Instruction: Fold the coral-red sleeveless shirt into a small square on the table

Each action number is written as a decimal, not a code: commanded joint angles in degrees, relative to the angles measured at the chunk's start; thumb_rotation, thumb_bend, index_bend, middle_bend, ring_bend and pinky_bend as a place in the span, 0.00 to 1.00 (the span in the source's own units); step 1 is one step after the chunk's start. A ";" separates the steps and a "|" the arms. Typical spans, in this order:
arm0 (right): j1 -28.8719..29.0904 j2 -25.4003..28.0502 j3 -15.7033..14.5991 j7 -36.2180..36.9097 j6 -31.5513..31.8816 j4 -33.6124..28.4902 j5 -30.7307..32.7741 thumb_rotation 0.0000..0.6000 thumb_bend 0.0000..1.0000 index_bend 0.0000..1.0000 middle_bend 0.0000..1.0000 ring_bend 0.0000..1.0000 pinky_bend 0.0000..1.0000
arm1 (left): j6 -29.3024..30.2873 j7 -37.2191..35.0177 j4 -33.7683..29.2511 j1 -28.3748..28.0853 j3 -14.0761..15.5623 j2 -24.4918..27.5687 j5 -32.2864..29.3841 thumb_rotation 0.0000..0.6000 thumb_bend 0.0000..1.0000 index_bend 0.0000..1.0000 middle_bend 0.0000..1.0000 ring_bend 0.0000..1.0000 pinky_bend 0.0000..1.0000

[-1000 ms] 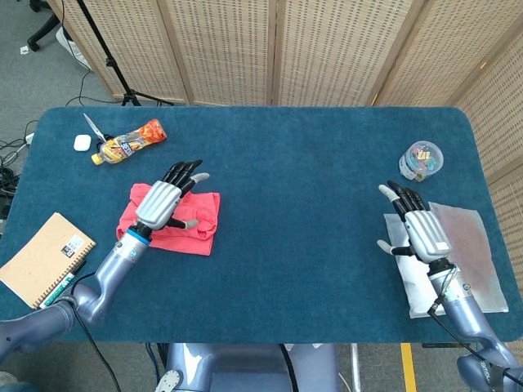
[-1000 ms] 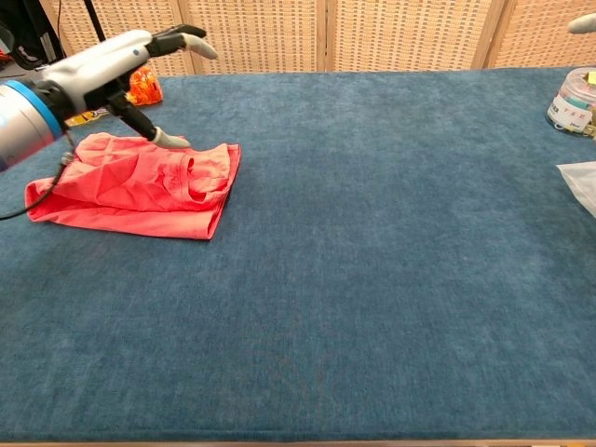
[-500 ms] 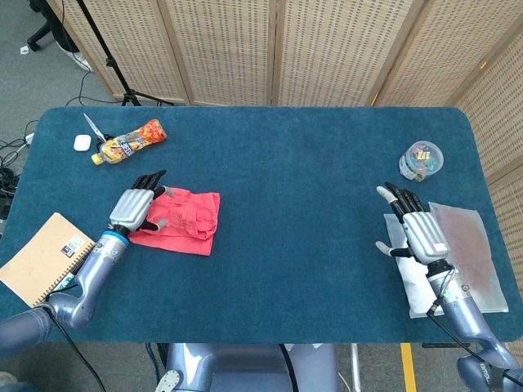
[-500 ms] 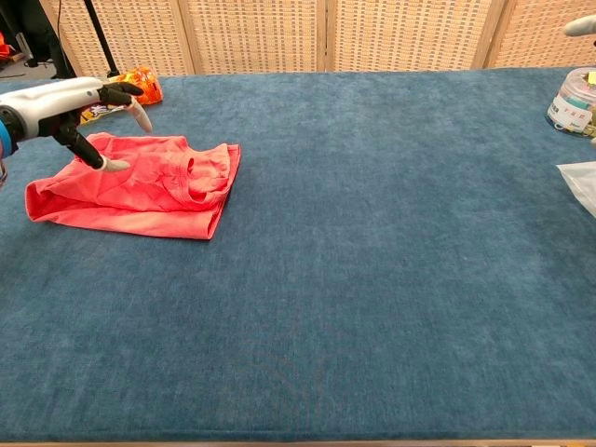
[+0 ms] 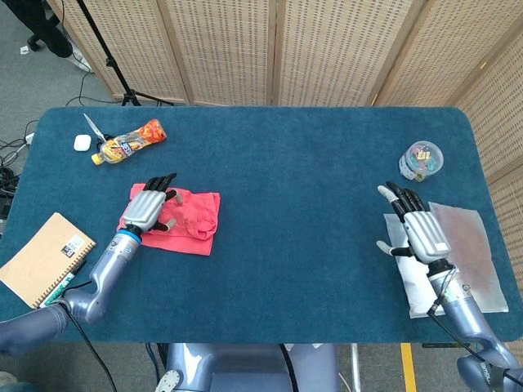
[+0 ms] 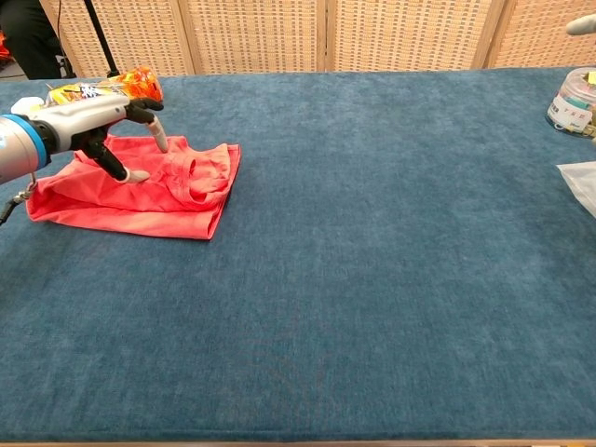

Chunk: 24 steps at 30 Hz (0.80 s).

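Left hand [image 5: 147, 210] spread over folded shirt [image 5: 189, 221]; right hand [image 5: 421, 229] empty, splayed; jar [image 5: 421, 160] holds clips.

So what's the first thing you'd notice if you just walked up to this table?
Probably the coral-red shirt, folded small and bright against the dark blue table near its left side. The left robot hand sits over its left part, fingers spread. Far right, the right robot hand rests open over a clear plastic sheet.
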 commanded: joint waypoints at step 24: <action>0.00 0.04 -0.05 -0.12 0.02 0.02 -0.01 1.00 0.23 0.00 0.00 0.00 0.00 | 5.55 -0.28 -6.26 2.82 3.07 2.64 7.55 1.00 0.49 0.60 0.00 0.00 0.00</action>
